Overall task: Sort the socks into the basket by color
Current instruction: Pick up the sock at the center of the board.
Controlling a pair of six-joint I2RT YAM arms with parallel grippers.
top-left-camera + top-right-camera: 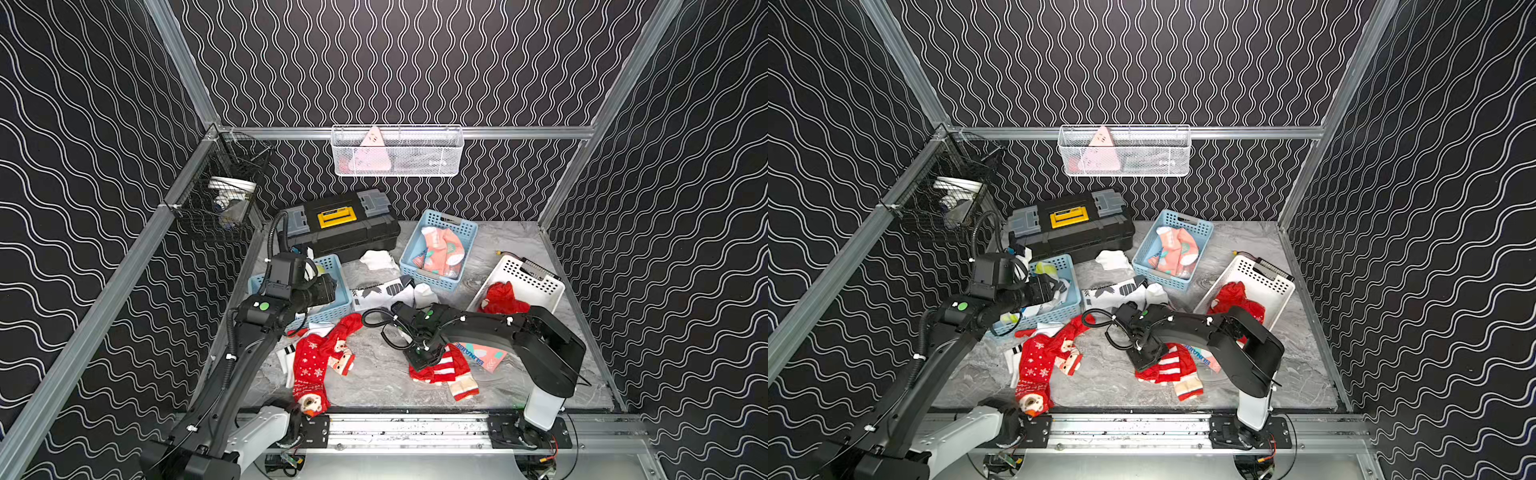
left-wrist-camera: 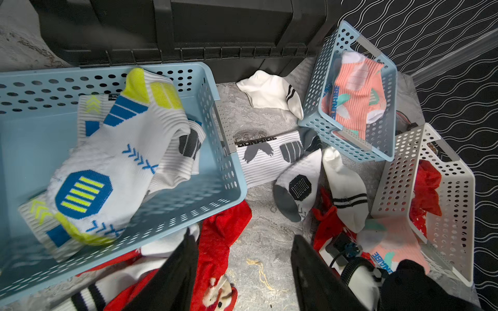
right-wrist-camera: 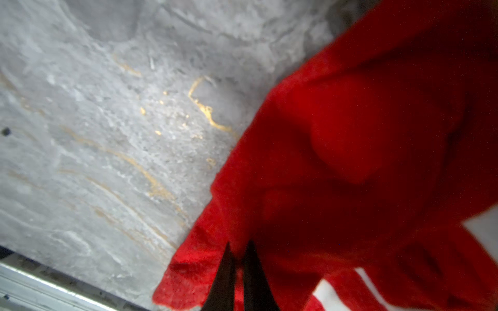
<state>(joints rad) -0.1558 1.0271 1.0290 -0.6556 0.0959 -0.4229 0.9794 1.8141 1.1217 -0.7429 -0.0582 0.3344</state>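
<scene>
— Down at the lower middle of both top views, my right gripper (image 1: 420,360) has its jaws pinched together on the red-and-white striped sock (image 1: 442,372), which lies on the marble table (image 1: 382,382). The right wrist view shows red fabric caught between the fingertips.
— And your left?
— My left gripper (image 2: 241,242) hangs half-wide with nothing in it, by the edge of the blue basket (image 2: 229,172) at centre left, where white socks (image 2: 113,161) sit.
— The other baskets?
— Right of centre, the second blue basket (image 1: 432,278) holds salmon socks (image 1: 442,249). At the right, the white basket (image 1: 536,282) holds red socks (image 1: 503,299). Christmas socks (image 1: 311,365) and loose white socks (image 1: 378,291) lie on the table.
</scene>
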